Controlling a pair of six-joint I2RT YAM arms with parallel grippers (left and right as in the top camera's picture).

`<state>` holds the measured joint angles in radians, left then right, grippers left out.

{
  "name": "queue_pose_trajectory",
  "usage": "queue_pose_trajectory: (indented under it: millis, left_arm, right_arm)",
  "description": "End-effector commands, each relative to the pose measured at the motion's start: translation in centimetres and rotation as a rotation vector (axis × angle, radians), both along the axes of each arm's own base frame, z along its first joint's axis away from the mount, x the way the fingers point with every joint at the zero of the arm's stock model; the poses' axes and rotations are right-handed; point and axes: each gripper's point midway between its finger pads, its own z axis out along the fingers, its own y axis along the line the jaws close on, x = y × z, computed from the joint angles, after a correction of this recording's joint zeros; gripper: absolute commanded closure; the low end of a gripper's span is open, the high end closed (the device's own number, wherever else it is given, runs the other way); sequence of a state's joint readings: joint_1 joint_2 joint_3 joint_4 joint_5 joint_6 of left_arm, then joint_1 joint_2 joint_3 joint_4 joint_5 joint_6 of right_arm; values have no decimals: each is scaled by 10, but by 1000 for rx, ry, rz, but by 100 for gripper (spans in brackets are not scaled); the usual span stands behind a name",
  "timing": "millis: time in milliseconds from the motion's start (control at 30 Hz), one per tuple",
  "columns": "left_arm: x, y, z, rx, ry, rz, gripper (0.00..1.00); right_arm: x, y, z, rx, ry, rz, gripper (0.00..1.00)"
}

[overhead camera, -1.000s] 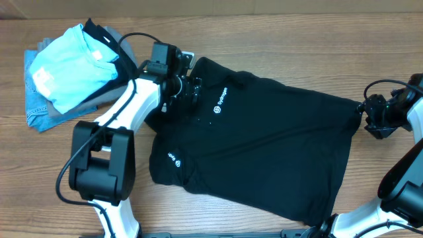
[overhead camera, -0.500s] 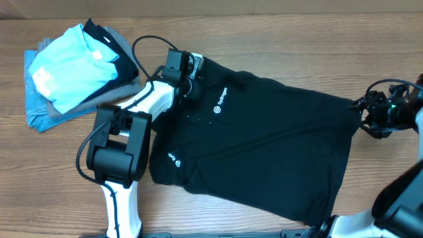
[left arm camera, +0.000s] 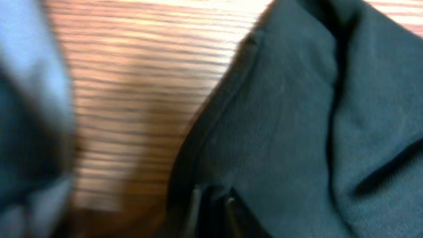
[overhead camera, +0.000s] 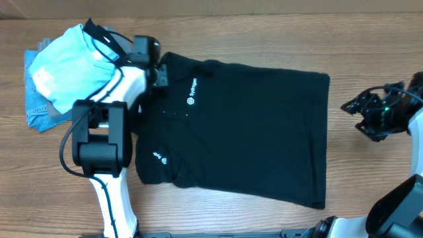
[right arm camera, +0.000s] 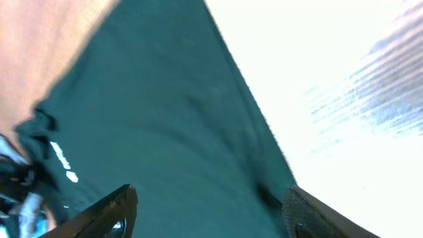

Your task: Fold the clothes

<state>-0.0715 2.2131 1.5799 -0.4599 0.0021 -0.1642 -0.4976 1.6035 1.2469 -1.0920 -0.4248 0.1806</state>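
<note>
black polo shirt (overhead camera: 251, 125) on wood table (overhead camera: 264, 33), left gripper (overhead camera: 162, 74) clamping collar (overhead camera: 198, 66), right gripper (overhead camera: 351, 116) spread, empty

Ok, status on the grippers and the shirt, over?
Left gripper shut on black polo shirt at the collar. Right gripper open, off the hem. Shirt spread flat, unfolded. Clothes pile close beside collar.

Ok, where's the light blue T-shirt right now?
Overhead view, upper left: the light blue T-shirt tops the folded pile, just left of the black polo shirt.
</note>
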Motion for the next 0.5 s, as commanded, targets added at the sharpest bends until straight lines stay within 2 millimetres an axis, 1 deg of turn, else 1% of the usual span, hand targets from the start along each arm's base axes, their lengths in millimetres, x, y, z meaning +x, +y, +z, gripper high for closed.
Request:
queue_pose_trajectory:
  millis: [0, 33, 67, 133, 200, 233, 267, 333, 367, 400, 467]
  left_arm:
    - [24, -30, 33, -103, -61, -98, 73]
    - [30, -40, 48, -119, -81, -128, 65]
    - [34, -45, 59, -124, -93, -139, 62]
    - [39, -51, 82, -121, -112, -158, 57]
    - [43, -56, 109, -115, -130, -174, 53]
    - [44, -56, 120, -115, -134, -174, 51]
    - [44, -56, 135, -115, -142, -175, 51]
    - [42, -56, 160, -115, -151, -175, 50]
    - [39, -56, 174, -115, -155, -176, 51]
    - [37, -55, 184, -114, -156, -178, 51]
    - [26, -54, 215, -106, -164, -189, 51]
  right_arm:
    - [-10, 1, -23, -32, 63, 5, 26]
    - [-13, 4, -31, -39, 77, 11, 27]
    - [-16, 7, -38, -36, 86, 15, 28]
    - [-25, 11, -51, -29, 124, -3, 33]
    - [-35, 12, -67, -35, 171, -46, 44]
    - [-38, 11, -73, -41, 182, -66, 51]
    - [-39, 10, -79, -42, 189, -95, 56]
    - [-38, 10, -90, -36, 176, -134, 59]
    - [-37, 11, -96, -35, 161, -141, 59]
    - [-36, 11, -101, -37, 152, -147, 59]
    - [-35, 16, -111, -19, 127, -139, 59]
